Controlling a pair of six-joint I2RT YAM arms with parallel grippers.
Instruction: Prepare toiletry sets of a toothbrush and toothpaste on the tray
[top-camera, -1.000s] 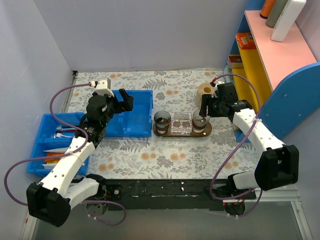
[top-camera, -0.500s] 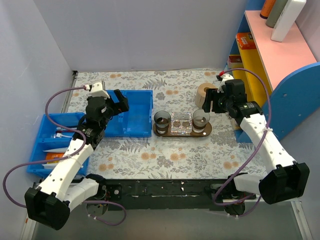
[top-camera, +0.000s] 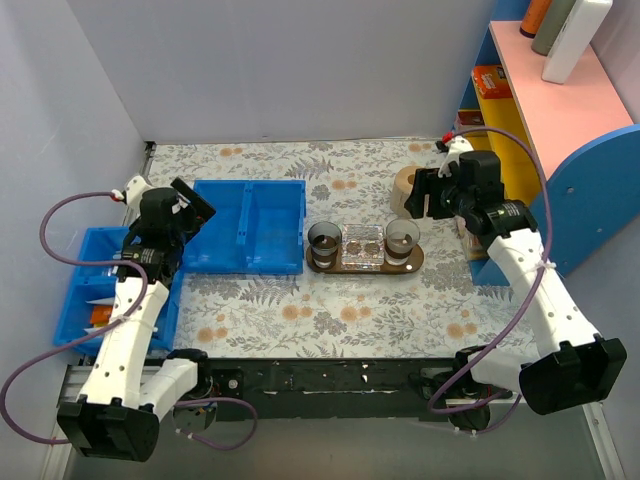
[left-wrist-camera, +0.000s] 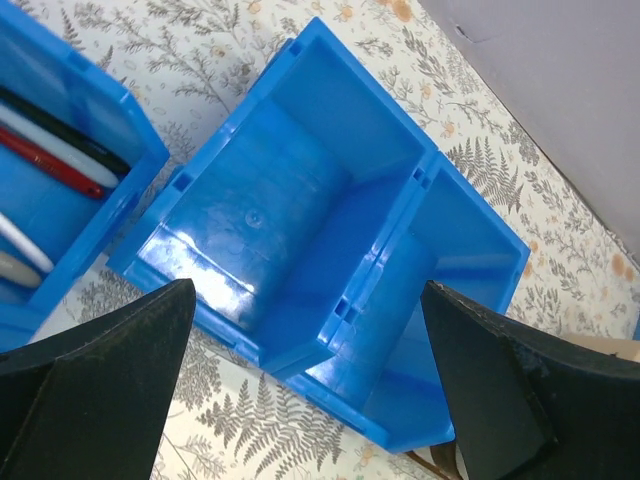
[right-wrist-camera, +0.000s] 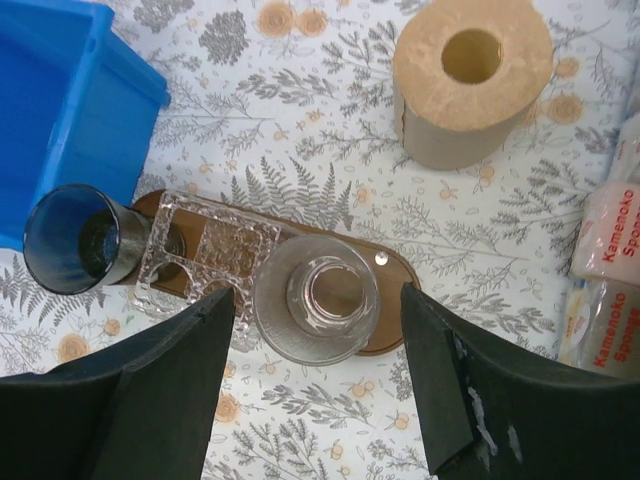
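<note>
**Top view with both wrist views.** The left gripper (left-wrist-camera: 305, 292) is hanging spread wide, holding nothing, over the two-part blue bin (left-wrist-camera: 300, 210). The toothbrushes (left-wrist-camera: 62, 150) are lying in the neighbouring side bin (top-camera: 75, 285) — to the gripper's left and nearer the table's front edge — with their long axes running roughly across that bin. The toothpaste is probably lying there too (no yellow-gold tube is showing clearly). The right gripper (right-wrist-camera: 318, 295) is hovering less widely open and empty above the right-hand cup (right-wrist-camera: 275, 322) on the tray (right-wrist-camera: 395, 265), which is sitting mid-table, well apart from the supplies — so the left arm is standing nearer to them.
</note>
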